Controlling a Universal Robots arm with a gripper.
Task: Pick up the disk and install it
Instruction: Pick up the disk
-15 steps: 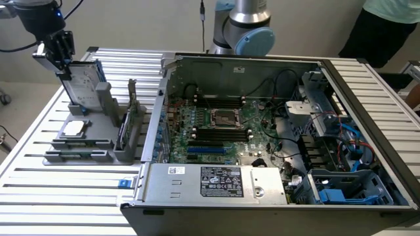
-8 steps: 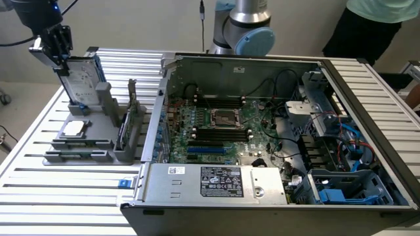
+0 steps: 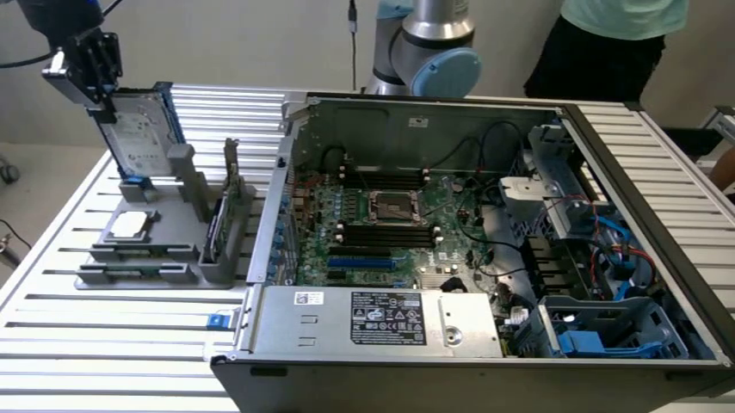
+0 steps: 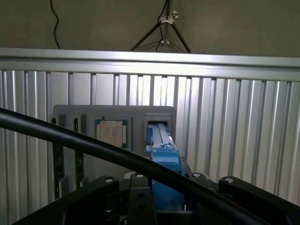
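Fingers: your gripper sits at the disk's top corner. One finger lies against the labelled face, and the jaws stand narrow, about the thickness of the drive, and appear clamped on it.
Disk: you have the disk upright, leaning slightly, with its lower end at the tall slot of the grey holder. In the wrist view the blue carrier runs from that slot up between the gripper's dark finger bases.
Contact below: you cannot tell from either view whether the disk's bottom edge rests in the slot or is just clear of it.
Neighbours on the holder: the processor chip lies flat just beside the disk's foot. The dark circuit card stands on edge on the holder's side nearer the case.
Cable: a black cable crosses your wrist view in front of the holder, on both sides of the disk.
Edges: the open computer case stands close to the holder, towards the exterior view's right, with its near wall rising beside the card.
Open room: you have free space above the disk and holder. The slatted table is bare in front of the holder except for a small blue part by the case.
Background: the robot arm's base and a person are behind the case.
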